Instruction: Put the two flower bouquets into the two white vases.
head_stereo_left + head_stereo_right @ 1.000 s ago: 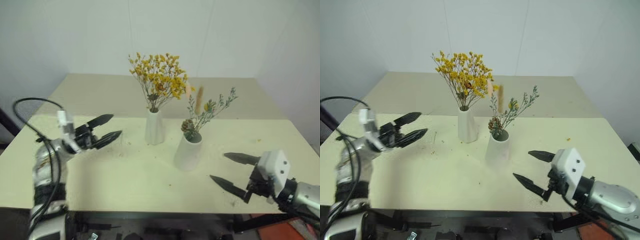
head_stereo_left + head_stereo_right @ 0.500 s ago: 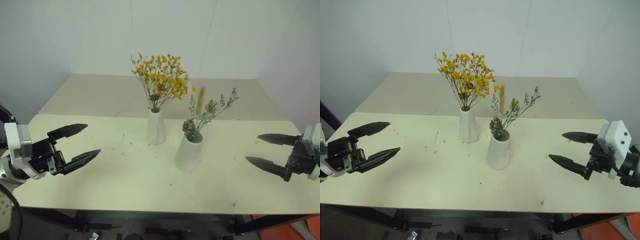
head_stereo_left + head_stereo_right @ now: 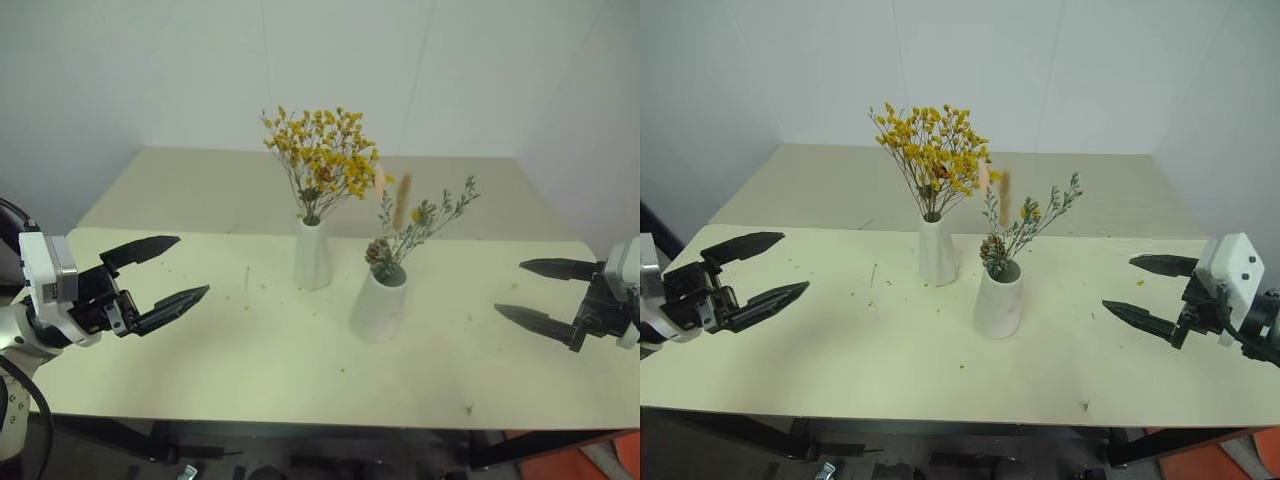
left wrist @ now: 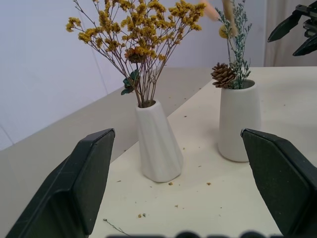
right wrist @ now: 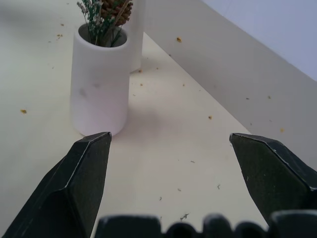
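A pale cream table [image 3: 250, 370] fills the lower half of the frame, its top speckled with small crumbs. A second tan table [image 3: 200, 190] butts against its far edge. Plain white walls [image 3: 150, 70] close the upper frame, meeting in a corner at the upper right.

Two vases stand upright near the middle of the table [image 3: 250, 380], close together but apart. The slim vase [image 3: 311, 256] is to the left and farther back; the stout vase [image 3: 379, 304] is to the right and nearer the front edge. The bunch of small blossoms [image 3: 322, 160] stands in the slim vase, spreading above it. The sprig with a pinecone [image 3: 412, 232] stands in the stout vase, leaning to the right. The left gripper [image 3: 160, 272] hangs over the table's left side, well apart from the vases; the right gripper [image 3: 545, 295] hangs over the right side, likewise well apart. Crumbs lie scattered on the table around the vases.
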`<action>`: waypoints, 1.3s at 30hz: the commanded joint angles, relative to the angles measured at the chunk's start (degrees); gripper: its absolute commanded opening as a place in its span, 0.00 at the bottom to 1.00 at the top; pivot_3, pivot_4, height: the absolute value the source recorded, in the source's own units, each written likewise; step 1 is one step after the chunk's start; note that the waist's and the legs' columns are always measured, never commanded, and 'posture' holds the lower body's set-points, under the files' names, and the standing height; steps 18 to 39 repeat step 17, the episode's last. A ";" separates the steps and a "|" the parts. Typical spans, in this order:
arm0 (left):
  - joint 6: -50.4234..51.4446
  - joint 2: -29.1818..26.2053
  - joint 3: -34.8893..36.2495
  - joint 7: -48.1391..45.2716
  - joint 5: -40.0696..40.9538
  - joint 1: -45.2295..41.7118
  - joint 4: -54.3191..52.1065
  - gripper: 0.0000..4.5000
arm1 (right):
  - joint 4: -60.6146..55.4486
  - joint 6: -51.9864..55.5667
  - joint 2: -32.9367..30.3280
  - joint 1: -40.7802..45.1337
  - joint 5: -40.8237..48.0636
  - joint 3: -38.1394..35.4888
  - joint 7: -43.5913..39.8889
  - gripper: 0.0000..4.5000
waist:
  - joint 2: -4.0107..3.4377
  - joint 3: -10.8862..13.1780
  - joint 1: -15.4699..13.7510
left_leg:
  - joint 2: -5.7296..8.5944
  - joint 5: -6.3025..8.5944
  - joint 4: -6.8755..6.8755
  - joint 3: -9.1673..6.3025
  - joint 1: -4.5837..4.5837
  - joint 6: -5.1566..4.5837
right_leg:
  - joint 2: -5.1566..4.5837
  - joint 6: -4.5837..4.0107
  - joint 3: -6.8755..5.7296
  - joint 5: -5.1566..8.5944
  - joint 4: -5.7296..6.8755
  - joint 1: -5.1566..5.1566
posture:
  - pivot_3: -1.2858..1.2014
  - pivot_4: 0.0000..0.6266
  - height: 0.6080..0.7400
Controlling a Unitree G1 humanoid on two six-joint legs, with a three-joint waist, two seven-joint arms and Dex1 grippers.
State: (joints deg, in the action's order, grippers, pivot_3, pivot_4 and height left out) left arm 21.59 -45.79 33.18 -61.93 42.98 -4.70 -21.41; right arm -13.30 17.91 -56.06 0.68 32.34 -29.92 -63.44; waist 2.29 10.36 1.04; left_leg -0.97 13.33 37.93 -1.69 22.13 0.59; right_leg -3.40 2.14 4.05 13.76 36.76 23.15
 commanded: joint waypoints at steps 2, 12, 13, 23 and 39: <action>-0.65 -1.47 -0.70 -0.02 0.75 -1.62 0.35 0.99 | -2.94 -0.78 0.30 -0.84 0.27 -2.89 1.07 1.00 | 0.00 0.00 0.00 | 0.00 0.00 0.00 0.00 0.00 0.00 | 0.00 0.00 0.00 0.00 0.00 0.00 | 0.52 0.24 1.00; 1.49 -2.99 -0.93 0.23 2.20 -2.53 1.35 0.99 | -3.69 -0.85 0.75 -0.97 0.29 -2.08 2.32 1.00 | 0.00 0.00 0.09 | 0.00 0.00 0.00 0.01 -0.01 0.00 | 0.00 0.01 0.01 0.01 0.00 0.00 | 0.52 0.24 1.00; 1.34 -3.14 -0.92 0.21 2.12 -2.62 1.58 0.99 | -3.65 -0.85 0.77 -0.76 0.37 -1.90 2.40 1.00 | 0.00 0.00 0.09 | 0.00 0.00 0.00 0.01 -0.01 0.00 | 0.00 0.01 0.01 0.01 0.00 0.00 | 0.52 0.24 1.00; 0.63 -3.61 -0.90 -0.19 1.78 -2.74 1.98 0.99 | -3.14 -1.64 1.26 -0.57 0.08 -1.17 2.29 1.00 | 0.00 0.00 0.09 | 0.00 0.00 0.00 0.01 -0.01 0.00 | 0.00 0.02 0.01 0.02 0.00 0.00 | 0.52 0.24 1.00; 0.63 -3.61 -0.90 -0.19 1.78 -2.74 1.98 0.99 | -3.14 -1.64 1.26 -0.57 0.08 -1.17 2.29 1.00 | 0.00 0.00 0.09 | 0.00 0.00 0.00 0.01 -0.01 0.00 | 0.00 0.02 0.01 0.02 0.00 0.00 | 0.52 0.24 1.00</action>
